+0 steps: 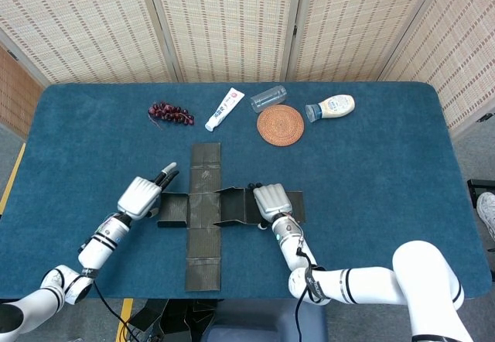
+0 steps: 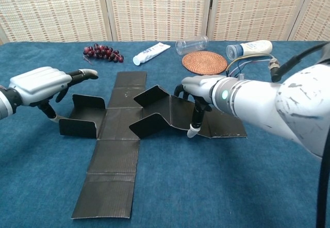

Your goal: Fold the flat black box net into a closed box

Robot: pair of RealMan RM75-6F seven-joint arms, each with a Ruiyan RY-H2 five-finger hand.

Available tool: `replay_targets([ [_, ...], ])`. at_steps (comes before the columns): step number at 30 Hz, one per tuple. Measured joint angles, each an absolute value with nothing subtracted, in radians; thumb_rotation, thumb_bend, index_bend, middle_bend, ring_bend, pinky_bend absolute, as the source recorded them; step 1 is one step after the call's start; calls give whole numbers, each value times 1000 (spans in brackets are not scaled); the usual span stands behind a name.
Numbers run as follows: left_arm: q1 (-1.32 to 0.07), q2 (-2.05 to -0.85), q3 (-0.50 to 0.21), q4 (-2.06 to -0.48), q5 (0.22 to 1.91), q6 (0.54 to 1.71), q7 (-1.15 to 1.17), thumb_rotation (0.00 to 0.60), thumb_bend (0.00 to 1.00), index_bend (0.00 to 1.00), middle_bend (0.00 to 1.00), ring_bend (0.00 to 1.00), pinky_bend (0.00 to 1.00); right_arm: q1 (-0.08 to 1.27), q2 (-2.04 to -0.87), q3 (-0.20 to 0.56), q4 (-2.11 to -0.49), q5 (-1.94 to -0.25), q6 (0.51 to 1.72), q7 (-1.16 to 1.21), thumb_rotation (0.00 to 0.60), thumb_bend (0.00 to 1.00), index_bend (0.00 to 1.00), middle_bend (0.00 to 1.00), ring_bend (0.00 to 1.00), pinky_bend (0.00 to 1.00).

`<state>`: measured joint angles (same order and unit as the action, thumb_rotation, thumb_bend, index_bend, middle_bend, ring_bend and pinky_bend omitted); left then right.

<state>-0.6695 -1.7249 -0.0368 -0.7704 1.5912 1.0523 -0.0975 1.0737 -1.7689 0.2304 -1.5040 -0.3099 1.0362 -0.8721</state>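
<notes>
Along the far edge of the blue surface [image 1: 371,172], from ten to one o'clock, lie grapes [image 1: 171,113], a toothpaste tube [image 1: 224,108], a clear cup [image 1: 268,97] on its side, a woven coaster [image 1: 280,124] just beside it, and a white bottle [image 1: 331,107] lying flat. Woven screens [image 1: 232,21] stand behind.
</notes>
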Motion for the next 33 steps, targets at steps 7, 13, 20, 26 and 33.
replay_targets([
  [7, -678, -1733, -50, -802, 1567, 1050, -148, 600, 109, 27, 52, 611, 883, 1070, -1769, 229, -1505, -333, 1038, -854, 600, 248, 250, 291, 824, 952],
  [13, -679, -1721, -65, -847, 1542, 1051, -207, 600, 109, 26, 51, 611, 884, 1064, -1765, 222, -1500, -345, 1030, -841, 600, 248, 250, 291, 823, 953],
  [20, -672, -1688, -88, -934, 1504, 1055, -266, 600, 108, 11, 48, 606, 886, 1058, -1762, 207, -1490, -383, 1017, -828, 600, 249, 250, 291, 824, 952],
  [26, -667, -1653, -106, -1030, 1475, 1047, -344, 600, 105, 0, 6, 584, 886, 1062, -1752, 192, -1483, -439, 985, -820, 600, 252, 264, 301, 823, 953],
  [33, -667, -1611, -116, -1118, 1455, 1014, -478, 600, 103, 0, 0, 581, 886, 1101, -1714, 170, -1489, -526, 957, -865, 600, 254, 315, 326, 828, 993],
])
